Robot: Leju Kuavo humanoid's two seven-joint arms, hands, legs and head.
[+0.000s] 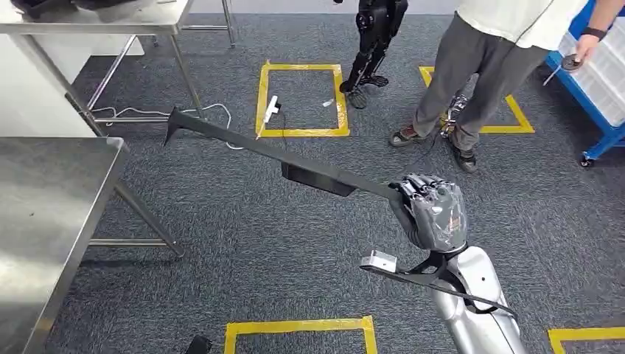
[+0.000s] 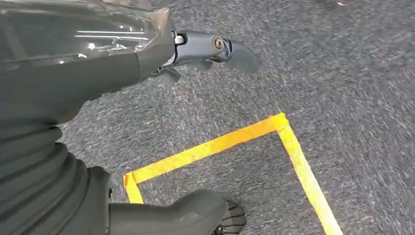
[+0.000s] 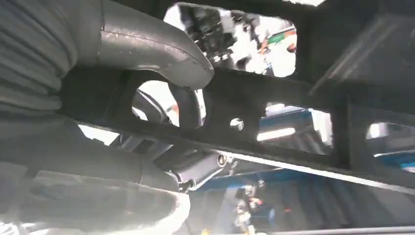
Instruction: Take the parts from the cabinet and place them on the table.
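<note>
My right hand [image 1: 431, 210] grips one end of a long black bar-shaped part [image 1: 295, 158], which reaches up and to the left over the carpet and ends in a hooked tip near the table leg. Up close in the right wrist view, the thumb [image 3: 147, 44] and darker fingers wrap around the black frame of the part [image 3: 274, 132]. The steel table [image 1: 51, 206] stands at the left, with the part's tip just off its far corner. My left hand [image 2: 98, 63] hangs over the floor with its fingers [image 2: 215, 46] stretched out and nothing in them.
A person [image 1: 486, 66] stands at the back right beside a blue cart with white bins [image 1: 601, 81]. Another robot's black legs [image 1: 372, 44] stand at the back. Yellow tape squares [image 1: 302, 99] mark the grey carpet. A second steel table [image 1: 96, 18] is at the back left.
</note>
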